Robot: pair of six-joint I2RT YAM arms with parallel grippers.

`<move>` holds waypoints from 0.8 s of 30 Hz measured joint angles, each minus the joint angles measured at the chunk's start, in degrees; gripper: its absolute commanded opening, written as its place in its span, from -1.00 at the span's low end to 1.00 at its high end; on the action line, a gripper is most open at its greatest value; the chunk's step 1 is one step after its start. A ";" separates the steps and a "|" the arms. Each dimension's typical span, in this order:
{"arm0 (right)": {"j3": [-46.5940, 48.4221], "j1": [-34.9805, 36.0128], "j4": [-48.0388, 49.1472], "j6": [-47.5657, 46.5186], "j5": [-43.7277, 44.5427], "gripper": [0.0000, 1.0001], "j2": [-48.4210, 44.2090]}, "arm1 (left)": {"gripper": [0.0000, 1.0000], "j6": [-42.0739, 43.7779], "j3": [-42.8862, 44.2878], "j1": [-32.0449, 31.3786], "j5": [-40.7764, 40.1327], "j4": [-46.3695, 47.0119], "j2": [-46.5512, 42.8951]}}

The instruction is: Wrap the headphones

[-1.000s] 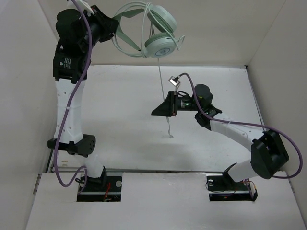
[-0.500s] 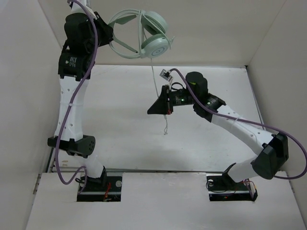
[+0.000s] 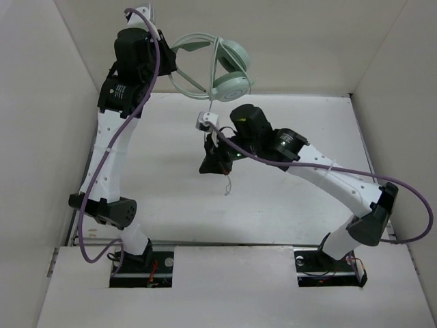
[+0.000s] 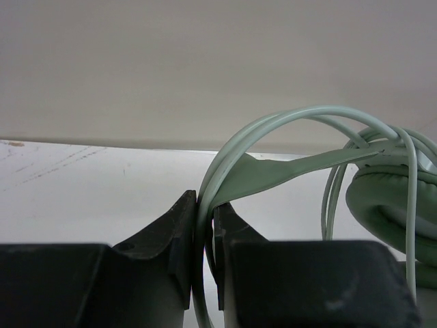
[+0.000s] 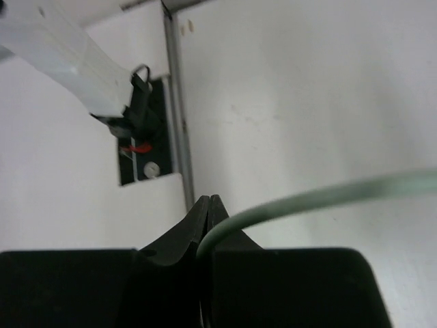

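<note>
The headband [image 4: 273,174] of the mint-green headphones [image 3: 229,68] is clamped in the closed left gripper [image 3: 164,65], raised before the far wall [image 3: 293,41]. Their cord [image 5: 307,198] is pinched in the closed right gripper [image 3: 207,164], which has been shifted left and nearer above the white table [image 3: 157,171]

White matte table [image 3: 171,157] fills middle of frame, white walls [image 3: 382,48] on three sides. Faint scuffs [image 4: 61,160] on surface. Two black arm bases at bottom edge: left base [image 3: 140,263], right base [image 3: 328,268]. Headphones cord [image 3: 226,186] tip dangles at centre; contact with surface unclear.
</note>
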 measured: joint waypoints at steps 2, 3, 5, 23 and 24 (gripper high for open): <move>1.92 2.27 -3.50 -4.22 3.69 -0.90 1.25 | -1.00 0.66 -1.46 -0.09 -0.07 0.04 -0.46; 2.49 3.28 -5.09 -6.14 5.70 -0.89 1.62 | -1.00 0.98 -2.32 -0.09 -0.11 0.04 -0.76; 3.15 4.52 -7.89 -9.84 9.62 -0.89 1.97 | -1.00 1.75 -4.42 -0.17 -0.26 0.00 -1.70; 11.08 1.79 -12.50 -37.55 35.69 -0.94 2.03 | -1.00 13.03 -30.47 -8.20 -3.69 1.95 -9.79; 11.08 1.81 -12.57 -39.10 36.72 -0.94 2.03 | -1.00 13.70 -30.75 -8.66 -3.67 1.79 -9.79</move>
